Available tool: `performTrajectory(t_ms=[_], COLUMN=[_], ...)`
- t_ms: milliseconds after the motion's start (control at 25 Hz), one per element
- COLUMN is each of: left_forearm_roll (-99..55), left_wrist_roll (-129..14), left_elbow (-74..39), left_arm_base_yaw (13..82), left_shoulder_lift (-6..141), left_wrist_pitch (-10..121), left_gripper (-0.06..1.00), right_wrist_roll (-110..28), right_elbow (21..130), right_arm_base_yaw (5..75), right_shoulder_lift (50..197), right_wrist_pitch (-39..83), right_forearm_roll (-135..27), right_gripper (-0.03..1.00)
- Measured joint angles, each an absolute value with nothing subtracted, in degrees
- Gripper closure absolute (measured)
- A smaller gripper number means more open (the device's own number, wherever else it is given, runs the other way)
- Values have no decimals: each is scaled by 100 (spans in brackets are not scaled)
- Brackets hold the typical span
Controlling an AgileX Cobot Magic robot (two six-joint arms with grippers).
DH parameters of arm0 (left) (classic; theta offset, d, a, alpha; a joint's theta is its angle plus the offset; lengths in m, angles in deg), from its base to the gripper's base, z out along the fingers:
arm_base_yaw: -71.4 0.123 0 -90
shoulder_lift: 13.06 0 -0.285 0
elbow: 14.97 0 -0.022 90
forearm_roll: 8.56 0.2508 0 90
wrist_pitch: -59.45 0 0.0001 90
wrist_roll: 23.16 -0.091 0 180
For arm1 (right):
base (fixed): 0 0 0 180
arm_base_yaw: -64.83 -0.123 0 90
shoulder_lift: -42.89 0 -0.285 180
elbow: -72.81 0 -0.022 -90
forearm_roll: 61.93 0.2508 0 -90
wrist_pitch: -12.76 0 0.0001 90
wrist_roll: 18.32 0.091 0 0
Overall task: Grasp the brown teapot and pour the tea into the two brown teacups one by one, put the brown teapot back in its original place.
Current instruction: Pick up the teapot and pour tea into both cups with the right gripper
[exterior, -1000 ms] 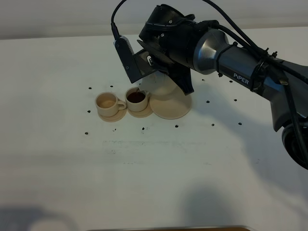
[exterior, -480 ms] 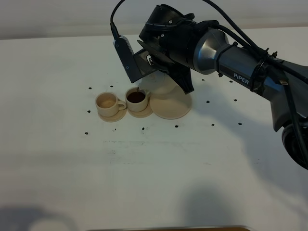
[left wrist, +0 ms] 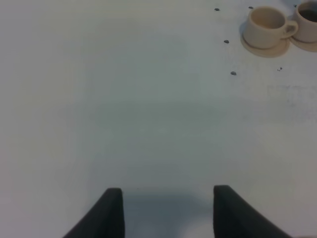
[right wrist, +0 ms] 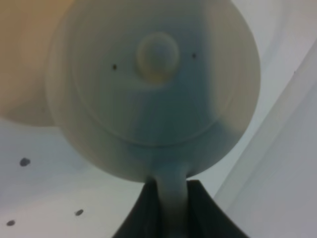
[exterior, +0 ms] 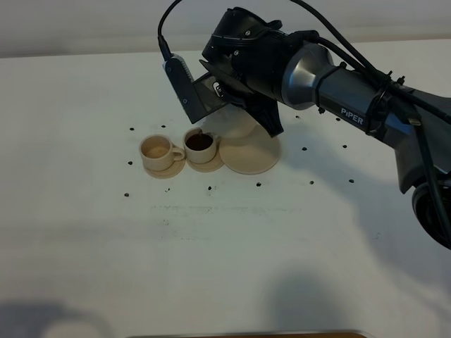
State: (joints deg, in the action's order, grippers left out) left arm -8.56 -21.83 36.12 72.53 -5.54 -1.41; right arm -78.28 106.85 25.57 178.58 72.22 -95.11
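Observation:
My right gripper (right wrist: 171, 214) is shut on the loop handle of the brown teapot (right wrist: 153, 89), whose lid and knob fill the right wrist view. In the high view the teapot (exterior: 238, 127) is held tilted, mostly hidden under the wrist, with its spout over the right teacup (exterior: 201, 144). That cup holds dark tea. The left teacup (exterior: 158, 151) stands beside it on its own saucer, pale inside. The wide saucer, the original place (exterior: 255, 162), lies below the teapot. My left gripper (left wrist: 168, 213) is open over bare table, far from the cups (left wrist: 267, 24).
The white table (exterior: 225, 239) carries small dark specks around the cups and saucers. The right arm (exterior: 352, 91) reaches in from the right edge, with cables above it. A brown edge shows at the table's front.
The right wrist has shifted very slightly up and to the left with the teapot. The cups and saucers have not moved.

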Motion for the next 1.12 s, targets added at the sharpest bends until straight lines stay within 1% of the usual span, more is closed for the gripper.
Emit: performTrajectory(t_ms=[480,1120], left_forearm_roll=[-856,-856], left_wrist_roll=[-2183,-2184], left_elbow=[3612,3612], left_arm_base_yaw=[7253,7253], left_shoulder_lift=[-554,-554], left_wrist_pitch=[-141,-141], left_gripper=[47,47], right_wrist_roll=[-7878,-6970], right_elbow=[10685,10685], right_arm_base_yaw=[2550,2550], right_shoulder_lift=[17858,17858], right_wrist_pitch=[7192,7320], right_forearm_roll=[-9488,-9003], right_gripper=[88,88])
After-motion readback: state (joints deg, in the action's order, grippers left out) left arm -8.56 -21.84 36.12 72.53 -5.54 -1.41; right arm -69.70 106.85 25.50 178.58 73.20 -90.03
